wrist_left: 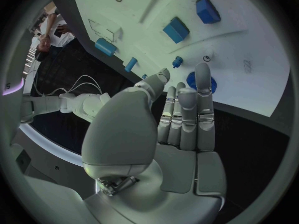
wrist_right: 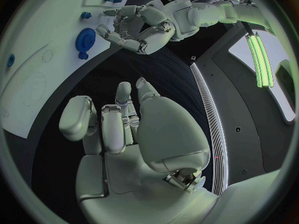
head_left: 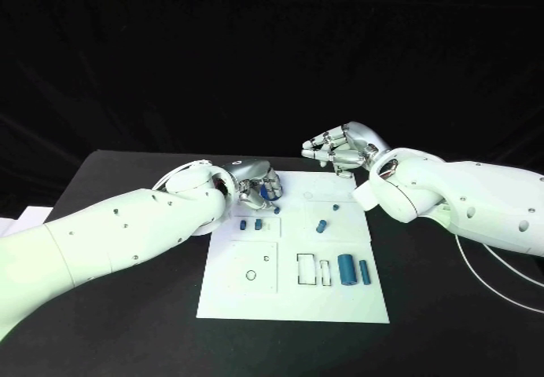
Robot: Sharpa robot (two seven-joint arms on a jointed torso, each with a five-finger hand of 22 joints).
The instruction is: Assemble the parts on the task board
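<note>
Broadly, the white board (head_left: 244, 294) lies flat mid-table, stiff and unlikely to shift. On it, the blue gear (wrist_left: 194, 82) sits near the far edge, just past the left hand (wrist_left: 181, 117); it looks light, hard and slippery, best pinched across its toothed rim. Smaller blue blocks (head_left: 346, 270) and pegs (head_left: 322, 227) stand nearer the robot, light enough to tip, so take them by their sides. The left hand holds nothing, fingers bent and close together. The right hand (head_left: 336, 148) hovers beyond the board's far corner, fingers loosely curled and empty. The right wrist view shows the gear's teeth (wrist_right: 86, 38); the head view hides the gear behind the left hand.
</note>
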